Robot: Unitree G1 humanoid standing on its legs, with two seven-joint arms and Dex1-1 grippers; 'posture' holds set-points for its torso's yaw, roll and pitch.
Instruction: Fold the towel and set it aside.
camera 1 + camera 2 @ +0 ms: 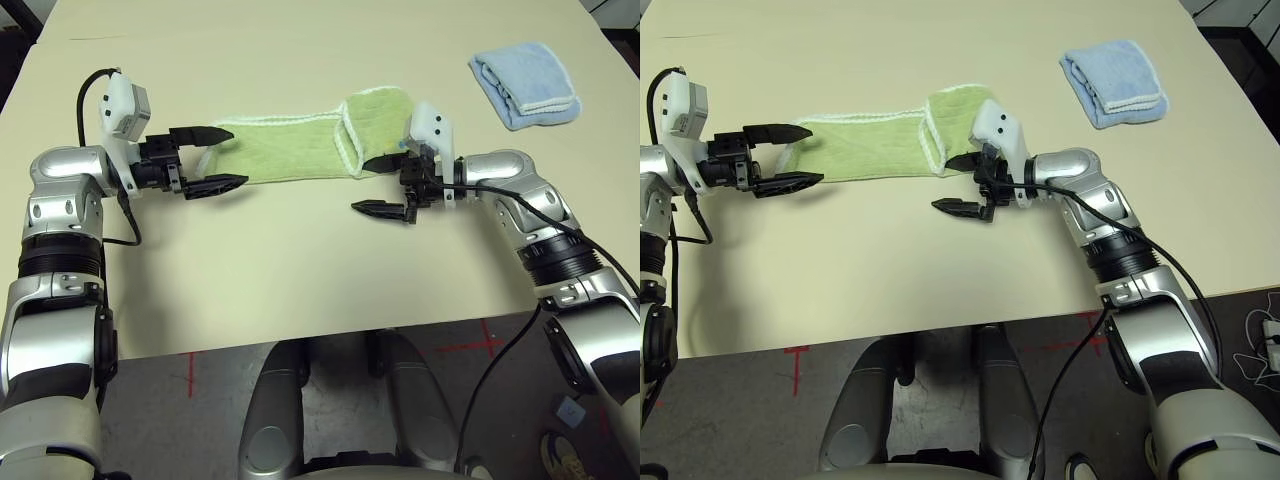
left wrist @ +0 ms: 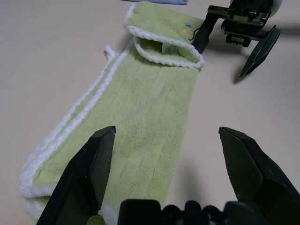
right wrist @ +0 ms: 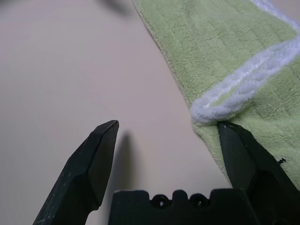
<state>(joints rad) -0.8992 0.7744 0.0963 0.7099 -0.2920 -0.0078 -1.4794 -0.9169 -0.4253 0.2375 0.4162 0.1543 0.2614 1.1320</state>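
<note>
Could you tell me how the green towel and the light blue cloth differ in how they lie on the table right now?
The towel is light green and stretched out in a long strip with only its right end flipped over; the light blue cloth is folded into a compact bundle. The towel lies between the open left gripper and open right gripper; the cloth sits apart near the table's far right. Both are terry with white edging.

One green towel (image 1: 300,150); one folded light blue cloth (image 1: 525,83); one table (image 1: 300,290); two grippers, left gripper (image 1: 215,158) and right gripper (image 1: 380,186).
</note>
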